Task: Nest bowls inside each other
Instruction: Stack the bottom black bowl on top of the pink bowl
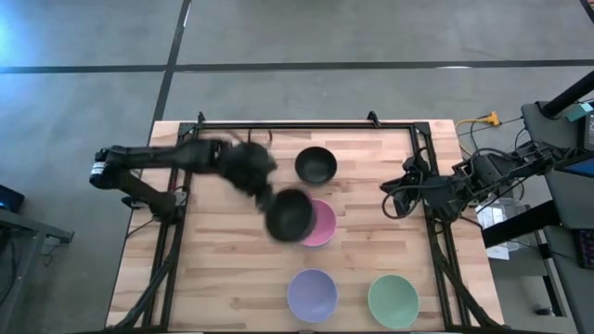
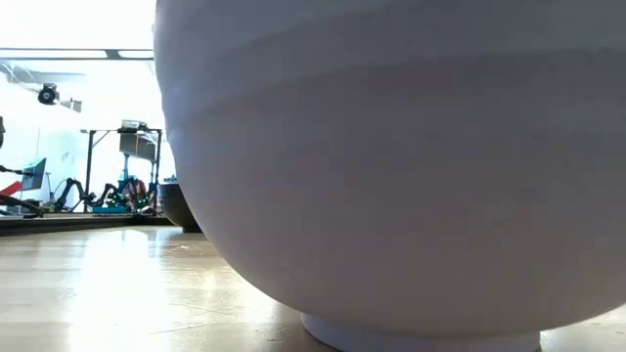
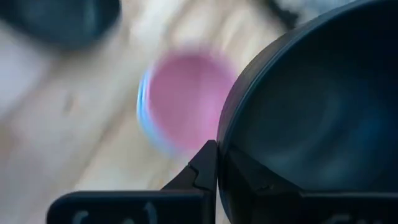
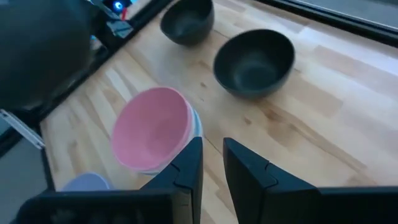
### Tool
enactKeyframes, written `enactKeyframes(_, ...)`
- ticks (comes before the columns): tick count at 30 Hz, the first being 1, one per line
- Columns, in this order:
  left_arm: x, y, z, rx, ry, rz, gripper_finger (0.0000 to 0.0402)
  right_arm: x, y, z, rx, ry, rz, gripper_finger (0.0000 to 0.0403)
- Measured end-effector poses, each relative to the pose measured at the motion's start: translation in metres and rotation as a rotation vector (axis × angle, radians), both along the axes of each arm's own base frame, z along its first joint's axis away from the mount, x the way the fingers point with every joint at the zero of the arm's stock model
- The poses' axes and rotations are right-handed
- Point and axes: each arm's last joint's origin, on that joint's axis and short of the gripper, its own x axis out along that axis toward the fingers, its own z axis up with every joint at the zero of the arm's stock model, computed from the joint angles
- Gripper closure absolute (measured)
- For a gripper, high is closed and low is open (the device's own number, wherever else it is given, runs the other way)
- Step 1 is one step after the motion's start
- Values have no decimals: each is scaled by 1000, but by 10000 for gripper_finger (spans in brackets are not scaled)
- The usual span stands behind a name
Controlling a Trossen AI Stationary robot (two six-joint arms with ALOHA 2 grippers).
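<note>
Left arm reaching in from the left edge of the counter (image 1: 223,278); its outline is hard to make out from above. The left gripper (image 3: 219,171) has its fingers (image 3: 199,171) clamped on the rim of a black bowl (image 3: 311,106). This bowl is held up at the middle of the counter and overlaps the left side of the pink bowl (image 1: 323,224) as seen from above; whether the two touch cannot be told.

The pink bowl is nested in a blue bowl (image 3: 144,106), of which only the rim shows. Anything beneath the blue one is hidden.

A second black bowl (image 1: 316,165) stands empty towards the far edge, just beyond the stack and apart from it. The lavender bowl (image 1: 312,295) and the green bowl (image 1: 393,300) stand empty at the near edge, side by side and apart, with the green one nearer the right corner. From counter height the lavender bowl fills almost the whole view and hides nearly everything behind it.

The near left and far right of the counter are bare wood.

The right gripper (image 4: 212,168) waits at the right edge, its fingers a narrow gap apart and holding nothing.
</note>
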Motion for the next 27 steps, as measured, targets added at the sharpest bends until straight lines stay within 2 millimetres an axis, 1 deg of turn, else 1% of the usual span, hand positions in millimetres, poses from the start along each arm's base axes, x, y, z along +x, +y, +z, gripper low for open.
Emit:
enactKeyframes(1,2,8,6,-2,-40,27,401,1,0,1,-1,-9,4,344)
enactKeyframes(5,19,34,10,-82,-107,118,401,4,2,0,-63,8,44,344)
enactKeyframes(8,40,45,2,-143,-97,90,401,7,3,-5,-103,36,56,344)
enactKeyframes(12,71,47,-14,-252,-39,-11,401,14,5,-13,-140,71,43,344)
enactKeyframes(16,89,47,-23,-273,63,-20,401,21,8,-19,-151,100,46,344)
enactKeyframes(19,95,48,-27,-238,171,-8,401,25,10,-22,-157,120,48,344)
enactKeyframes(23,98,47,-34,-181,336,11,401,27,10,-24,-165,133,52,344)
enactKeyframes(27,106,44,-47,-160,410,1,401,27,10,-25,-171,141,56,344)
